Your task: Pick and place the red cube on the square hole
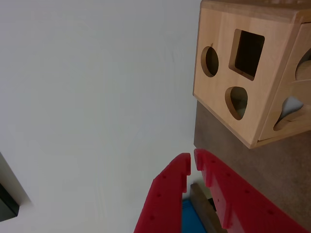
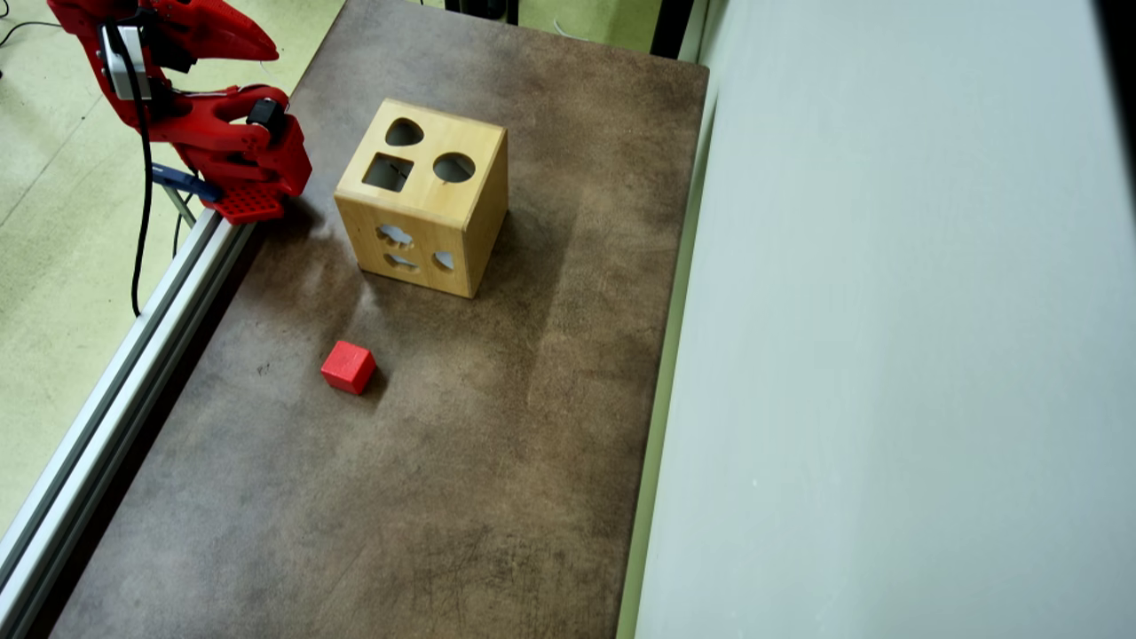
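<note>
In the overhead view the red cube [image 2: 348, 366] lies alone on the brown bench [image 2: 497, 461], nearer than the wooden box [image 2: 424, 197]. The square hole [image 2: 388, 172] sits in the box's top, left of a round one. Far left, the gripper [image 1: 192, 162] is empty, its tips almost touching.
</note>
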